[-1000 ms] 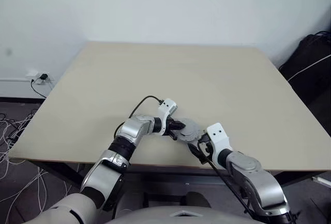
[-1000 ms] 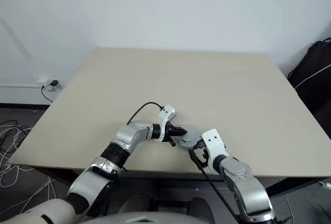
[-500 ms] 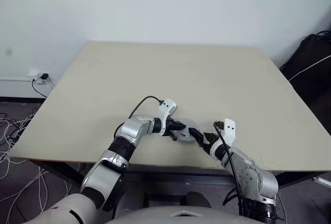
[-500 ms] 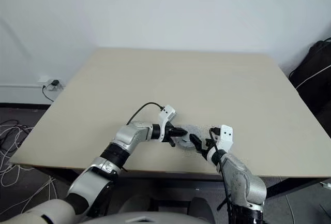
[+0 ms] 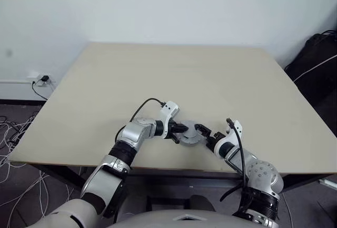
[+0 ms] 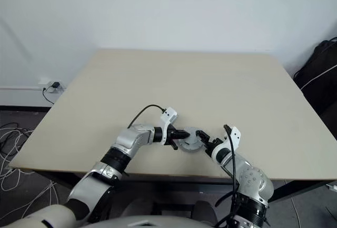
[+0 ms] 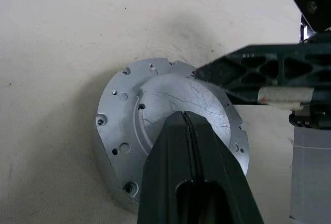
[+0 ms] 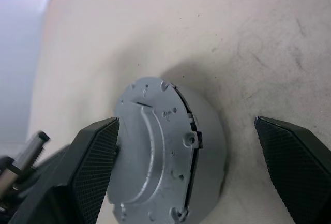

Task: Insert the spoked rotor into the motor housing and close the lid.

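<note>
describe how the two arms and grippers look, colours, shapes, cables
Both arms are silver-grey metal with black joint bands and a white block at each wrist. A black cable loops over the left arm and another runs along the right arm. The left gripper has smooth black fingers. The right gripper has black fingers with finely textured pads.

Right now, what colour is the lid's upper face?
Smooth silvery grey with small screw holes on the lid, clearest in the left wrist view.

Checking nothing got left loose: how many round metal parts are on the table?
1: a silvery disc assembly near the table's front edge, between the two grippers. Any parts inside it are hidden.
</note>
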`<state>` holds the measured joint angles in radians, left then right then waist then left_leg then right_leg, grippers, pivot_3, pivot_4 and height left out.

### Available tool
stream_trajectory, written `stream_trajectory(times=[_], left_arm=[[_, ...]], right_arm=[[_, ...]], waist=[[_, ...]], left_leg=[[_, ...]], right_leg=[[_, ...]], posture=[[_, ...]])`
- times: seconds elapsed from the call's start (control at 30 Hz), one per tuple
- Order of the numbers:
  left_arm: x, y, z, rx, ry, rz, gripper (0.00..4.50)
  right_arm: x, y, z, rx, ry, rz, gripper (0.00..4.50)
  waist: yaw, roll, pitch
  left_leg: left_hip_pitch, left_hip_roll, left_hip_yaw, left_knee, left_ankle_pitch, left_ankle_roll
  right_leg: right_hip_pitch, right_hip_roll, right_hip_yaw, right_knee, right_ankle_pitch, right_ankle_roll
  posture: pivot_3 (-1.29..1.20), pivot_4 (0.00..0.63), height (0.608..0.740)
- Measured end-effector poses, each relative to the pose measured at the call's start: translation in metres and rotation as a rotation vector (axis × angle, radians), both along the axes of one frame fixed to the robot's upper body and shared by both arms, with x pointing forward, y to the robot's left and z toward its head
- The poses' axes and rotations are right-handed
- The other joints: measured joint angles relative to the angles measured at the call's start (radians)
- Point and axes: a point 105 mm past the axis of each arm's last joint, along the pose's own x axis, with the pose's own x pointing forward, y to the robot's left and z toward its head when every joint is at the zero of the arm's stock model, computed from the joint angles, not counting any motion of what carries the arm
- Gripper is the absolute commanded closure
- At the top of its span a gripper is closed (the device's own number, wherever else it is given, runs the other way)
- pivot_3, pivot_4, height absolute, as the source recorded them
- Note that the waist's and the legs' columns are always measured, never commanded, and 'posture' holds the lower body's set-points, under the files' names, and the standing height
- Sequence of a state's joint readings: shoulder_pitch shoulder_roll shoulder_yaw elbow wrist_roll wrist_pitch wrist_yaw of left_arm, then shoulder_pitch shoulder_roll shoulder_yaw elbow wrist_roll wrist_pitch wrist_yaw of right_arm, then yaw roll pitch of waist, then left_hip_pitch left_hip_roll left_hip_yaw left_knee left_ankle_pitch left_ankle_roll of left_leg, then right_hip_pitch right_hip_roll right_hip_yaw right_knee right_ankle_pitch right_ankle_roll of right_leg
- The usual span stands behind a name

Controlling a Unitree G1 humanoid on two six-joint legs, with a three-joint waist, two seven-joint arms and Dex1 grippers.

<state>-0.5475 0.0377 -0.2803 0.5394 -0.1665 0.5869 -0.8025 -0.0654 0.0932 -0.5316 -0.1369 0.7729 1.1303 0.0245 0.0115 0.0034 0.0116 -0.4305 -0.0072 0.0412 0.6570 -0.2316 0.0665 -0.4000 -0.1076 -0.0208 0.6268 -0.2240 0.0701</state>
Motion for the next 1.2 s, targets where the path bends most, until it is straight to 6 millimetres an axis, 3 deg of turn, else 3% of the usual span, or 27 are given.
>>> stream_trajectory(times=[0.33,0.9,1.0,1.2], left_arm=[[0.0,0.003,0.0,-0.005,0.001,0.013,4.5],[0.002,0.013,-0.001,0.002,-0.005,0.045,4.5],[0.003,0.015,0.001,-0.003,-0.012,0.052,4.5],[0.005,0.018,0.003,-0.005,-0.026,0.065,4.5]], right_arm=[[-0.01,0.014,0.001,0.212,0.048,0.034,0.02],[-0.008,0.029,-0.002,0.357,0.042,0.047,0.02],[-0.008,0.031,0.0,0.376,0.038,0.058,0.63],[-0.019,0.042,-0.002,0.414,0.065,0.113,2.58]], waist=[[-0.013,0.001,0.0],[-0.048,0.004,0.002],[-0.047,0.004,0.002],[-0.046,0.004,0.002]], left_leg=[[0.0,-0.001,0.0,0.0,0.0,0.0],[0.002,0.001,0.0,-0.001,0.0,0.0],[0.0,0.001,0.0,-0.001,0.0,0.0],[0.0,0.0,0.0,-0.001,0.0,0.0]], right_leg=[[0.0,0.001,0.0,0.0,0.0,0.0],[-0.001,0.006,0.004,0.0,0.001,0.0],[-0.002,0.006,0.005,0.0,0.001,0.0],[-0.003,0.005,0.006,0.0,0.001,0.0]], posture=[[0.0,0.0,0.74],[0.0,0.0,0.74],[0.0,0.0,0.74],[0.0,0.0,0.74]])
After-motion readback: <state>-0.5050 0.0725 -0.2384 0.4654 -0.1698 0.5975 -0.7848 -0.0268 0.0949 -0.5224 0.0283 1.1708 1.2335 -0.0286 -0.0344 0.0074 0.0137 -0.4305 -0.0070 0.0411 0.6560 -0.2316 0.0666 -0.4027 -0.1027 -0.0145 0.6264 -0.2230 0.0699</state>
